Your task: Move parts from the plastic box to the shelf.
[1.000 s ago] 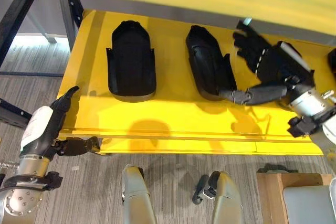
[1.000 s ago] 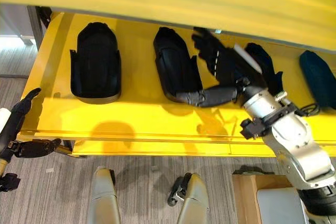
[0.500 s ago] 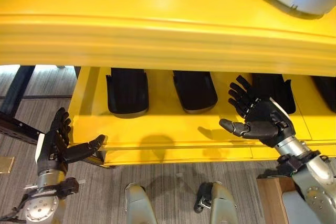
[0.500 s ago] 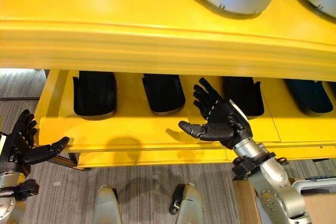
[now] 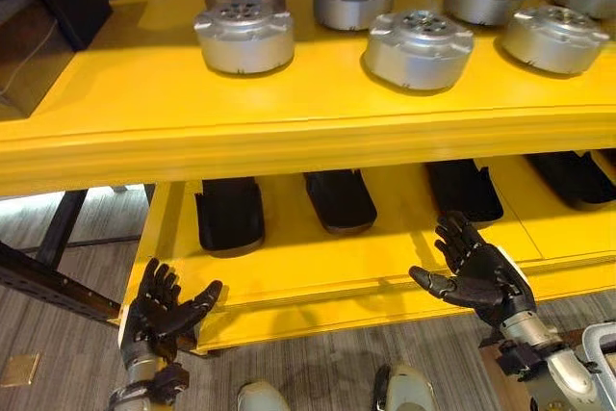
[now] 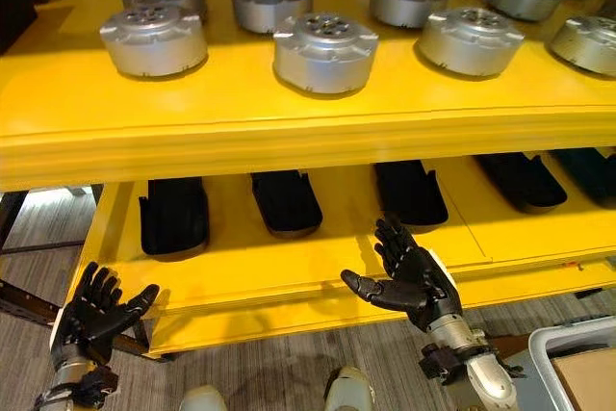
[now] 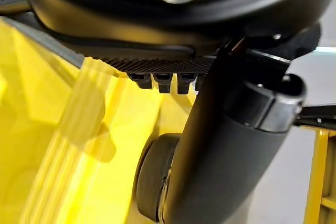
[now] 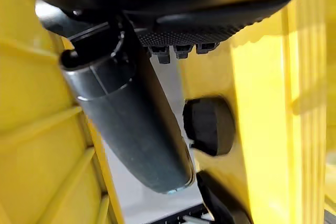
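- Left eye view: the yellow shelf (image 5: 289,132) has two levels. Silver round parts (image 5: 244,38) stand in rows on the upper level; black shell-shaped parts (image 5: 230,215) lie side by side on the lower level, under the upper board. The right hand (image 5: 478,274) hovers in front of the lower level's front edge, fingers spread and straight, thumb out to the side, holding nothing. The nearest black part (image 5: 465,190) lies beyond its fingertips, apart from them. The left hand (image 5: 162,311) is at the lower level's left front corner, fingers fanned out and empty, well apart from every part.
- Right eye view: the same scene. The right hand (image 6: 412,282) is open below a black part, not touching it. The left hand (image 6: 94,317) is open, below the shelf's corner. A corner of the plastic box (image 6: 577,353) shows at lower right, beside the right arm, with a brown item inside.
- Left wrist view: the left hand's thumb (image 7: 226,150) stands out straight before yellow shelf surface; nothing lies in the hand.
- Right wrist view: the thumb (image 8: 131,124) juts out straight between yellow shelf boards; a black part (image 8: 209,125) shows past it, not touched.
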Available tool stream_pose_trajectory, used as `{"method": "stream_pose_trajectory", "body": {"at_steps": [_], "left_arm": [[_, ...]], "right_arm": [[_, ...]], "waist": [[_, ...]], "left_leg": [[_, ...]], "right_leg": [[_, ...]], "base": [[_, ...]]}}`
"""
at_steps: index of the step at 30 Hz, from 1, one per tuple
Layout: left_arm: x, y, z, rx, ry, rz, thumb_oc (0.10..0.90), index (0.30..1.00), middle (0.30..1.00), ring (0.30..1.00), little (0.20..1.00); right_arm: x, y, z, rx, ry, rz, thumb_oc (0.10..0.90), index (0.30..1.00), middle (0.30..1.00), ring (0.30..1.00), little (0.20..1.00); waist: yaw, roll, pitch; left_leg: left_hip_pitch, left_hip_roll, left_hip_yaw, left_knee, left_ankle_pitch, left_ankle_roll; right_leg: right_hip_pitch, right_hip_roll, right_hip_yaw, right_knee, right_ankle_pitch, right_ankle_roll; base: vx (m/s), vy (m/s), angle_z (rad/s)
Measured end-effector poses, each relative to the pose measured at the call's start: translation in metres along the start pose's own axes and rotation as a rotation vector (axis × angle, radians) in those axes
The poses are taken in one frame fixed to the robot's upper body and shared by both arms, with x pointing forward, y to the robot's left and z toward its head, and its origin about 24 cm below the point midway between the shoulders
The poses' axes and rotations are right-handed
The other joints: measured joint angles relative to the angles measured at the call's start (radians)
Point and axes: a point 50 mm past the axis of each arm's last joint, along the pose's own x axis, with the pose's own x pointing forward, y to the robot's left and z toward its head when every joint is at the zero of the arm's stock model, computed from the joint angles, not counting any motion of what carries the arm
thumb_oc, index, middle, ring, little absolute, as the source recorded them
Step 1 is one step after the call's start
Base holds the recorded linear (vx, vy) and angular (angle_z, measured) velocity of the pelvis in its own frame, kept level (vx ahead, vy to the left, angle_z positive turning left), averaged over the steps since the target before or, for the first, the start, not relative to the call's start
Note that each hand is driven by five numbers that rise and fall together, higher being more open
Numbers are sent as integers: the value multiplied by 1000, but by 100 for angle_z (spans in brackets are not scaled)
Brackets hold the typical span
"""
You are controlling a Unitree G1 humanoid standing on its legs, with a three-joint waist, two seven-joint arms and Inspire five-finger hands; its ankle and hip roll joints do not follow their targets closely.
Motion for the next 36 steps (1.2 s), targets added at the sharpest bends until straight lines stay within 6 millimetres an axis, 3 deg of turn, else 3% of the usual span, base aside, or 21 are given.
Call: {"method": "stream_pose_trajectory", "body": {"at_steps": [5, 6, 11, 15, 16, 17, 19, 20, 23, 25, 26, 27, 28, 29, 30, 33, 36], "left_arm": [[-13, -6, -23, -78, 83, 15, 900, 1000, 1000, 1000, 1000], [-17, -9, -29, -106, 103, 10, 900, 1000, 1000, 1000, 1000], [-26, -20, -48, -135, 180, -30, 900, 1000, 1000, 1000, 1000], [-28, -21, -53, -151, 193, -24, 900, 1000, 1000, 1000, 1000], [-27, -22, -55, -152, 200, -26, 900, 1000, 1000, 1000, 1000], [-24, -24, -58, -155, 213, -30, 900, 1000, 1000, 1000, 1000], [-24, -27, -63, -161, 238, -34, 900, 1000, 1000, 1000, 1000], [-31, -24, -68, -160, 267, -24, 900, 1000, 1000, 1000, 1000], [-36, -24, -77, -166, 308, -9, 900, 1000, 1000, 1000, 1000], [-38, -27, -80, -168, 329, -22, 900, 1000, 1000, 1000, 1000], [-38, -27, -80, -163, 335, -24, 900, 1000, 1000, 1000, 1000], [-35, -28, -80, -165, 330, -24, 900, 1000, 1000, 1000, 1000], [-35, -24, -77, -157, 326, -25, 900, 1000, 1000, 1000, 1000], [-36, -23, -78, -167, 336, -20, 900, 1000, 1000, 1000, 1000], [-37, -26, -81, -171, 351, -32, 900, 1000, 1000, 1000, 1000], [-38, -29, -82, -149, 370, -57, 900, 1000, 1000, 1000, 1000], [-36, -17, -76, -95, 362, -32, 900, 1000, 1000, 1000, 1000]], "right_arm": [[-6, -5, -10, 6, 43, -32, 900, 1000, 1000, 1000, 1000], [-7, -5, -12, -12, 57, -39, 900, 1000, 1000, 1000, 1000], [-8, -9, -11, -92, 79, -51, 900, 1000, 1000, 1000, 1000], [-10, -16, -14, -132, 108, -66, 900, 1000, 1000, 1000, 1000], [-12, -17, -15, -133, 114, -75, 900, 1000, 1000, 1000, 1000], [-13, -20, -20, -126, 130, -97, 900, 1000, 1000, 1000, 1000], [-16, -22, -26, -136, 156, -126, 900, 1000, 1000, 1000, 1000], [-16, -23, -27, -152, 163, -130, 900, 1000, 1000, 1000, 1000], [-20, -27, -31, -156, 177, -172, 900, 1000, 1000, 1000, 1000], [-19, -26, -32, -153, 171, -179, 900, 1000, 1000, 1000, 1000], [-18, -24, -34, -146, 172, -176, 900, 1000, 1000, 1000, 1000], [-20, -20, -38, -133, 183, -169, 900, 1000, 1000, 1000, 1000], [-20, -14, -45, -80, 178, -184, 900, 1000, 1000, 1000, 1000], [-19, -11, -48, -56, 171, -200, 900, 1000, 1000, 1000, 1000], [-16, -9, -52, -37, 160, -219, 900, 1000, 1000, 1000, 1000], [-14, 2, -79, 1, 250, -217, 900, 1000, 1000, 1000, 1000], [-12, 6, -78, -1, 245, -202, 900, 1000, 1000, 1000, 1000]], "waist": [[1, 47, -57], [3, 68, -75], [21, 107, -120], [37, 109, -126], [36, 106, -127], [29, 103, -132], [29, 78, -131], [46, 70, -132], [45, 65, -129], [28, 92, -139], [21, 96, -140], [26, 88, -148], [25, 55, -149], [22, 36, -149], [25, 33, -158], [27, 23, -175], [27, -6, -179]], "left_leg": [[74, 17, 35, -148, 68, 8], [95, 31, 44, -186, 91, -5], [113, 58, 51, -248, 148, 29], [99, 64, 60, -271, 237, 66], [90, 64, 67, -272, 262, 52], [74, 49, 87, -279, 338, 45], [59, 21, 106, -278, 384, 33], [57, -26, 110, -259, 380, 31], [70, -72, 140, -256, 350, 39], [92, -80, 181, -271, 220, 58], [95, -91, 188, -298, 174, 40], [94, -118, 196, -330, 162, 45], [104, -154, 209, -370, 165, 48], [133, -180, 218, -399, 182, 64], [146, -206, 218, -427, 208, 74], [143, -281, 216, -427, 194, 115], [141, -293, 223, -423, 192, 126]], "right_leg": [[12, 40, -4, -43, 9, -9], [20, 56, -8, -60, 7, -13], [9, 99, -23, -71, 0, -34], [19, 111, -35, -87, -3, -42], [22, 107, -37, -99, 0, -43], [38, 108, -51, -136, 12, -44], [53, 88, -57, -188, 25, -46], [63, 77, -54, -243, 46, -48], [140, 68, -64, -394, 150, -17], [148, 72, -82, -406, 164, -1], [141, 67, -84, -401, 171, 9], [145, 57, -71, -442, 175, 34], [144, 25, -53, -390, 150, 33], [154, 6, -53, -416, 184, 39], [170, -13, -55, -445, 196, 58], [200, -66, -55, -510, 238, 91], [209, -72, -52, -540, 279, 95]], "base": [[42, -91, -6], [13, -68, -6], [2, -127, -6], [21, -69, 9], [48, -87, 44], [57, -90, 53], [-27, -16, 32], [-14, 4, -5], [56, 93, 6], [61, 149, 18], [61, 128, 13], [109, 231, 14], [107, 302, 7], [83, 283, 13], [48, 260, 12], [12, 172, 14], [4, 85, -3]]}}
